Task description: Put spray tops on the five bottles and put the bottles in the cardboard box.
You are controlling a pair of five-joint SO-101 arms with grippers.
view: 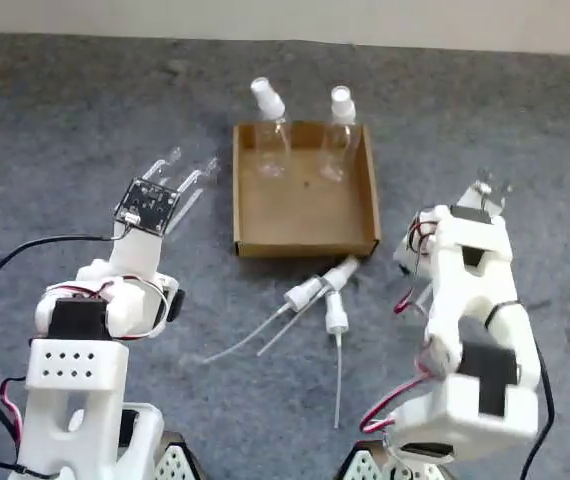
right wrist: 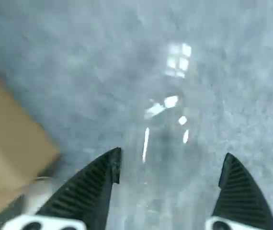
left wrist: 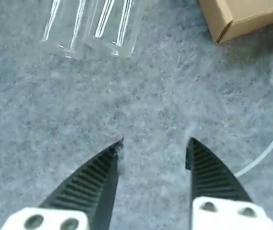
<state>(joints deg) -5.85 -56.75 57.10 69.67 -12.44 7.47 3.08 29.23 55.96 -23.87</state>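
The cardboard box (view: 305, 238) lies mid-table. Two clear bottles with white spray tops (view: 270, 125) (view: 338, 128) lean against its far wall. Two uncapped clear bottles (view: 183, 172) (left wrist: 89, 25) lie side by side left of the box, just ahead of my part-open left gripper (left wrist: 153, 143), which hovers over bare carpet. A third uncapped bottle (right wrist: 165, 120) lies right of the box, between and ahead of the spread fingers of my open right gripper (right wrist: 171, 160). Three loose spray tops with long tubes (view: 317, 288) lie in front of the box.
Grey carpet covers the table. The box's corner (left wrist: 237, 17) is close to the left gripper, and one white tube (left wrist: 270, 148) runs beside it. The box's side (right wrist: 7, 143) is near the right gripper.
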